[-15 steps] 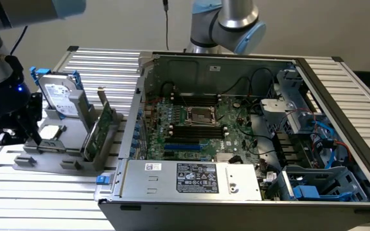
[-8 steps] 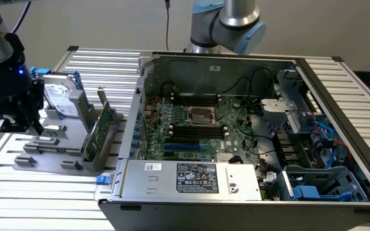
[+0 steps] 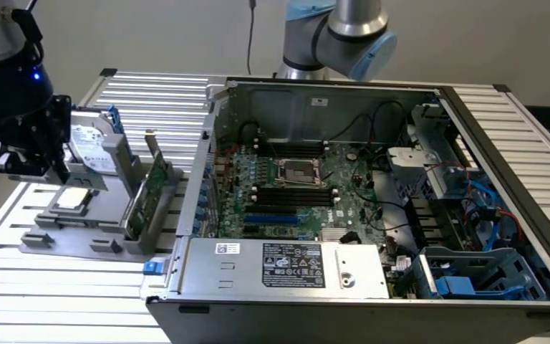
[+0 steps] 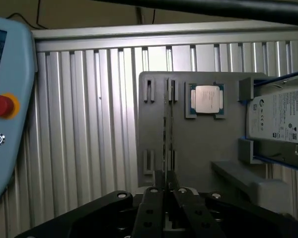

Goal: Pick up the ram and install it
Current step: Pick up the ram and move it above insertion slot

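— What's over at the exterior view's left?

— The hand [image 4: 168,194], over the gray holder [image 3: 112,218] that sits on the slatted surface [image 3: 65,294]. Its fingers are drawn narrow, pinched on the ram [image 4: 166,130].

— Where exactly is the ram?

— Between the fingertips. In the wrist view it is edge-on, a thin dark strip running out over the holder between its slotted posts. I can't tell whether it is clear of those posts.

— Next along?

— A silver hard drive [image 3: 89,147] with blue rails stands upright in the holder. A processor chip [image 3: 72,199] lies flat just in front of it. A green card [image 3: 157,188] stands on edge at the holder's right end.

— And further right?

— The open computer case [image 3: 285,276], just beside the holder. Its motherboard [image 3: 299,208] lies inside, with the black memory slots [image 3: 294,192] near the middle. None of the slots is filled.
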Available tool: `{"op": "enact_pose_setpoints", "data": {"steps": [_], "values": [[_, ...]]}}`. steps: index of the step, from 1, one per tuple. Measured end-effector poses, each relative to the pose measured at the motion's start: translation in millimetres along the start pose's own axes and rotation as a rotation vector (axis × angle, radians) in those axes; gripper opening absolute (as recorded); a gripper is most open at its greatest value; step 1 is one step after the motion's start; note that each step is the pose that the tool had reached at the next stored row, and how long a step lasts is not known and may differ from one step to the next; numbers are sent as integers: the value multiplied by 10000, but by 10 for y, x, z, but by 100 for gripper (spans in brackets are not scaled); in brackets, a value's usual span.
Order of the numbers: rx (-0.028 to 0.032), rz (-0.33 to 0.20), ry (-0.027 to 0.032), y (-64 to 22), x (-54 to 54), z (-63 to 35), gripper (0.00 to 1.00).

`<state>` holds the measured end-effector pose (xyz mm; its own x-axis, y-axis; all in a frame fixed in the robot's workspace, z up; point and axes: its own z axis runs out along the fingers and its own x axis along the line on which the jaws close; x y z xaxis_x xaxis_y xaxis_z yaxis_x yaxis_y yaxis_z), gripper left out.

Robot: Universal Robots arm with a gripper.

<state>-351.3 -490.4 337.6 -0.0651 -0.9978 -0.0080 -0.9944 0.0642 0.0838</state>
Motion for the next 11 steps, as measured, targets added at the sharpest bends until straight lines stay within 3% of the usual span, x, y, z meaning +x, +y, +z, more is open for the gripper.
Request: {"op": "enact_pose_setpoints", "data": {"steps": [4, 11], "values": [[0, 0, 0, -92, -31, -146, 14], [-3, 0, 0, -377, -74, -387, 14]]}}
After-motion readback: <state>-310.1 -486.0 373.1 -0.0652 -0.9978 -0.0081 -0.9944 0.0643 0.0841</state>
